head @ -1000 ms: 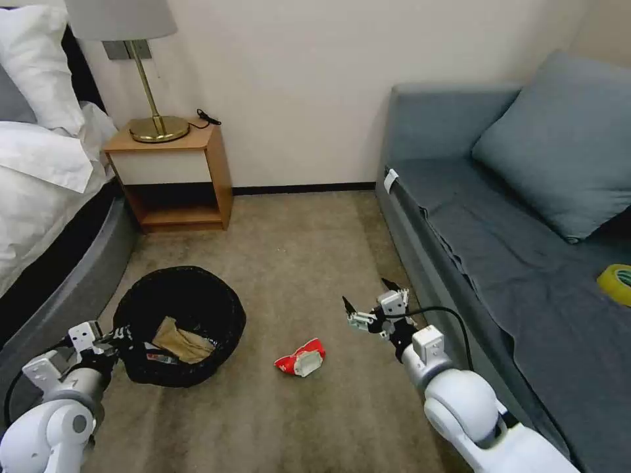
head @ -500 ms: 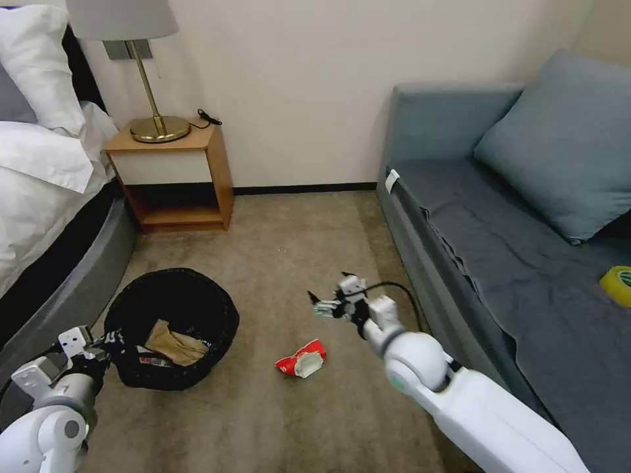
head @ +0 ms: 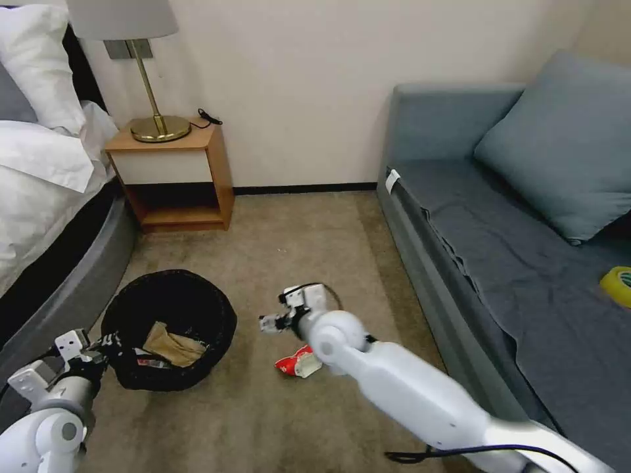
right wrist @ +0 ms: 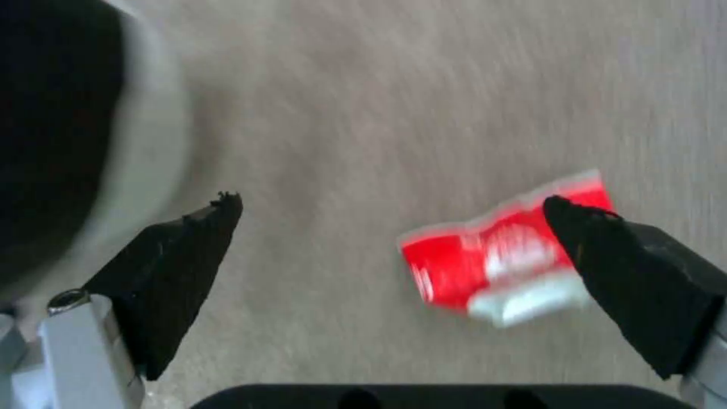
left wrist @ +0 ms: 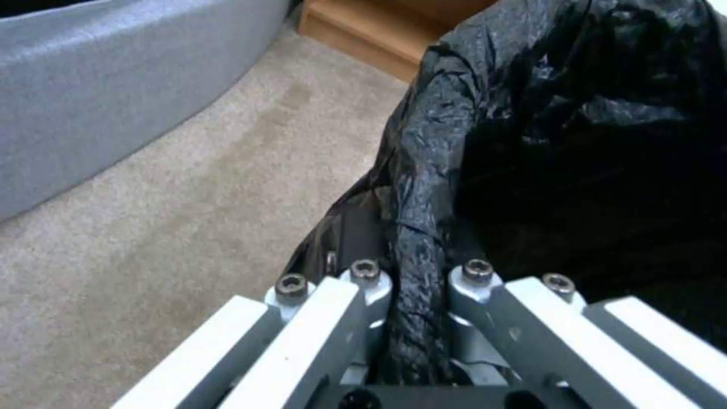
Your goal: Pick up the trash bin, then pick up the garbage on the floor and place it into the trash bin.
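Nearest the robot, the left gripper (head: 108,343) is clamped on the rim of the trash bin (head: 217,315), its fingers (left wrist: 363,284) pinching the rolled edge of the black liner bag (left wrist: 424,170), as the left wrist view shows. The bin sits low on the robot's left over the carpet (head: 296,243), close to the curved grey bed base (head: 79,282), with a brown paper piece (head: 172,343) lying inside it. To the right of the bin a strip of bare carpet runs to the red-and-white packet (head: 299,362), which lies flat on the floor and is partly covered by the right arm's elbow in the head view. The right gripper (head: 271,323) hangs just above and beyond the packet, between it and the bin, with its jaws spread wide and nothing in them; in the right wrist view one black fingertip (right wrist: 598,238) overlaps the packet's edge, though whether it touches cannot be told, and the bin's pale wall (right wrist: 151,142) sits just beside the other fingertip. Compared with half a second ago, the right arm has swung leftward and lower, from the open carpet near the sofa to a spot over the packet, while the bin and left gripper have barely shifted. Farther off, open carpet reaches the wall, bounded on the right by the grey sofa (head: 460,217) with a yellow tape roll (head: 618,284) on its seat, and on the left by the wooden nightstand (head: 177,177) carrying a brass lamp (head: 154,118).
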Controlling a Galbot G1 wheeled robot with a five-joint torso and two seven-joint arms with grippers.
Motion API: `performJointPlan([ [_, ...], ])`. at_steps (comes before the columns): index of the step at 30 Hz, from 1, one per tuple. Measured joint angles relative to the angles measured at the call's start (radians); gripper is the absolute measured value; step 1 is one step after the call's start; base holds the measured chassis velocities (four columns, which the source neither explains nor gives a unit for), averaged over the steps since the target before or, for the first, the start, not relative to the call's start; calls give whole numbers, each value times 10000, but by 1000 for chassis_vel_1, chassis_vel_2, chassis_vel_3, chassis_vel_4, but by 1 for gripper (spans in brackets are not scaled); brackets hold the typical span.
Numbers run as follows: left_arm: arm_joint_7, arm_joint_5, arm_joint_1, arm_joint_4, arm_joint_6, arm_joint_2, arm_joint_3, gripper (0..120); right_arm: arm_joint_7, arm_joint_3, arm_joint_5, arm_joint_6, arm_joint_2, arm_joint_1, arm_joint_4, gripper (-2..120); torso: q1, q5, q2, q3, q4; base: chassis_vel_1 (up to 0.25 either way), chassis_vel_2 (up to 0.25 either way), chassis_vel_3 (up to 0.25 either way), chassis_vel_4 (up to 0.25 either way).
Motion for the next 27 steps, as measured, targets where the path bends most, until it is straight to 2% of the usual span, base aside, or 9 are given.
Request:
performJointPlan([
  [3, 34, -92, 17, 96, -64, 111, -39, 4, 732, 167, 538, 108, 418, -11, -718, 100, 0, 0, 0, 0, 0, 0, 0, 0, 0],
  [9, 67, -178, 35, 262, -150, 320, -46, 4, 1064, 289, 604, 394, 872, 47, -1669, 100, 0, 0, 0, -1, -2, 0, 0, 0, 0],
  [18, 75, -292, -57, 494, -191, 713, 20, 4, 2005, 639, 666, 666, 2132, 262, -3801, 100, 0, 1, 0, -1, 0, 0, 0, 0, 0],
  [27, 100, -327, -104, 723, -287, 927, 52, 4, 1889, 892, 120, 826, 2370, 131, -4746, 100, 0, 2, 0, -1, -1, 0, 0, 0, 0],
])
